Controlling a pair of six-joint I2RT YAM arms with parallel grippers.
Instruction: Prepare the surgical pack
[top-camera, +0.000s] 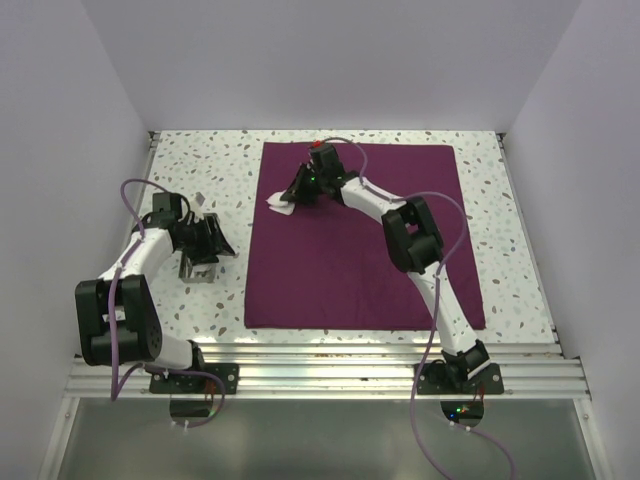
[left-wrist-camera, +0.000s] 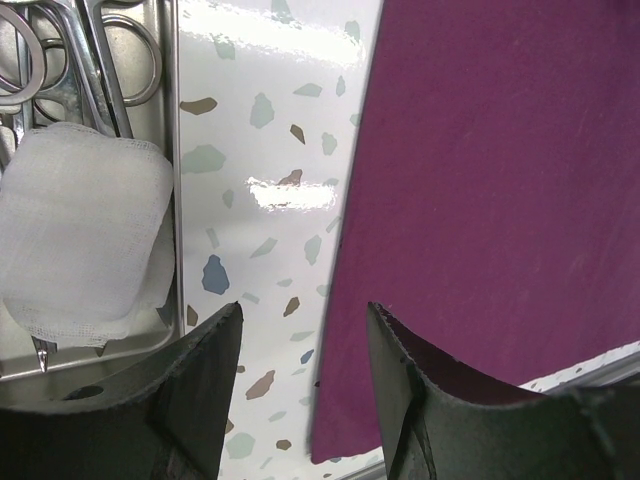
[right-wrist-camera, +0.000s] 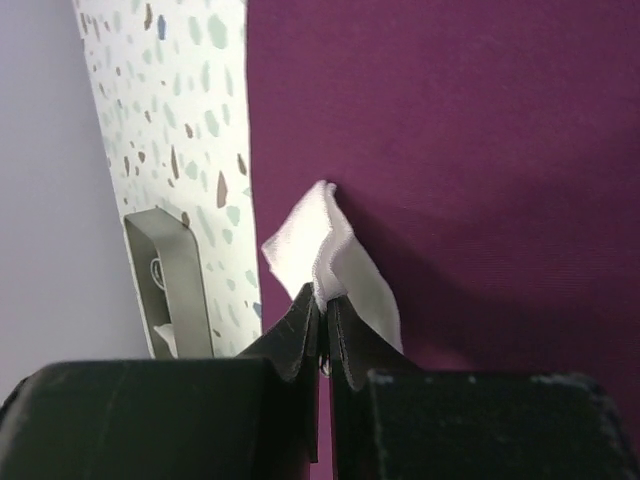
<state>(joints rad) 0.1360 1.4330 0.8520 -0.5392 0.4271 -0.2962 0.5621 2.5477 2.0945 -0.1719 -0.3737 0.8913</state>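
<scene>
Speckled table strip separates tray from cloth edge; right tool pinches gauze, left tool gapes.

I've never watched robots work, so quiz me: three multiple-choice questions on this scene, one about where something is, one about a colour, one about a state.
1. The metal tray lies:
A) left of the cloth
B) on the cloth
C) right of the cloth

2. The cloth is:
A) green
B) blue
C) maroon

3. The right pincer is:
A) wide open
B) shut on white gauze
C) shut, empty

Answers:
1 A, the top view shows it beside the cloth's left edge.
2 C, it is maroon in every view.
3 B, its wrist view shows the gauze pinched between closed fingers.
</scene>
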